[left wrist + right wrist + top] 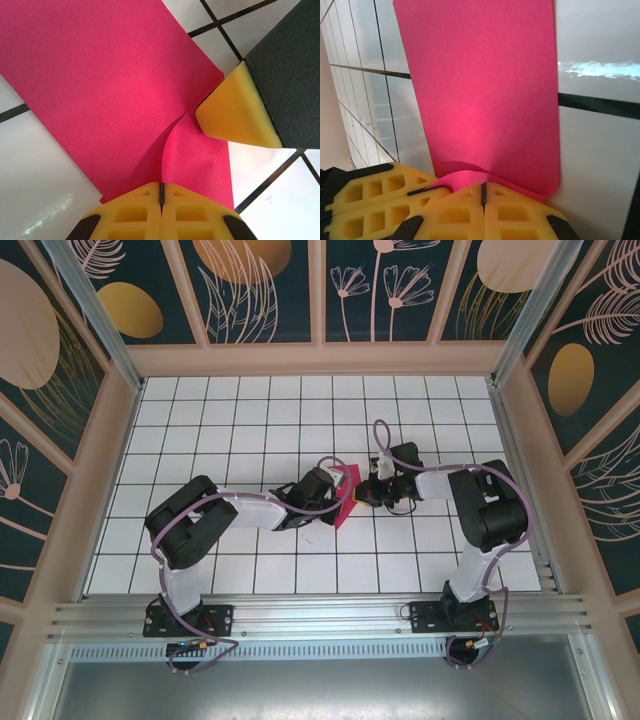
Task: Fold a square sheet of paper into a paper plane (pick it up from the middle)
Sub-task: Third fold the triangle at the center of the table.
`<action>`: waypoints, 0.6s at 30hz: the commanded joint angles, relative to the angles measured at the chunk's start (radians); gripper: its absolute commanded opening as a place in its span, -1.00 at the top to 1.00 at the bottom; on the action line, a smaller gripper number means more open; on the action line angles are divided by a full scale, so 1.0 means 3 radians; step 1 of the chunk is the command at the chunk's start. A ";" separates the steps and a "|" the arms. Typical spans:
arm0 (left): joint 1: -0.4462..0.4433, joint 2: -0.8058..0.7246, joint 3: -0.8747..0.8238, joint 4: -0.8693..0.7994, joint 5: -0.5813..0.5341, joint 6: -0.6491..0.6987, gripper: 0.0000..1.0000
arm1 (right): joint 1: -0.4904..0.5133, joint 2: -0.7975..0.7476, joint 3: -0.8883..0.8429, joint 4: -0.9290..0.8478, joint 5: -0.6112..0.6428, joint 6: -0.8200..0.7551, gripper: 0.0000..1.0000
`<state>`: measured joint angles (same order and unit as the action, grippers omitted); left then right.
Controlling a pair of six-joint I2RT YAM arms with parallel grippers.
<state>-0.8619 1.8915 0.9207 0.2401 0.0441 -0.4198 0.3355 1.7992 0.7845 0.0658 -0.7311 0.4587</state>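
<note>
Sitting midway across the table [190,430], the square sheet of paper [344,502] runs long from near to far, partly folded; the left gripper [161,192] pinches it from the left, the right gripper [482,190] from the right, both equally close.

White gridded table [200,430] within floral-patterned walls [260,290], seemingly wood-framed.

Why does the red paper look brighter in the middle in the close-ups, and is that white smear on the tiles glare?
Left wrist view: the square sheet of paper carries a lighter patch mid-sheet, probably a lamp's reflection; speckled glare marks the white table at lower left. Right wrist view: the same glow, plus a bright glare streak on the tiles at right. Top view: even light, only faint shadows.
</note>
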 commanded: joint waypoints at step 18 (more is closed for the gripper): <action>0.0020 0.0038 -0.0052 -0.0215 -0.0111 -0.0033 1.00 | -0.0151 -0.0136 -0.0078 0.0093 -0.0203 -0.0072 0.94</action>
<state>-0.8619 1.8915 0.9199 0.2398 0.0406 -0.4206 0.2943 1.7298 0.7731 0.0696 -0.7666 0.4515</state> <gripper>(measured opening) 0.067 0.064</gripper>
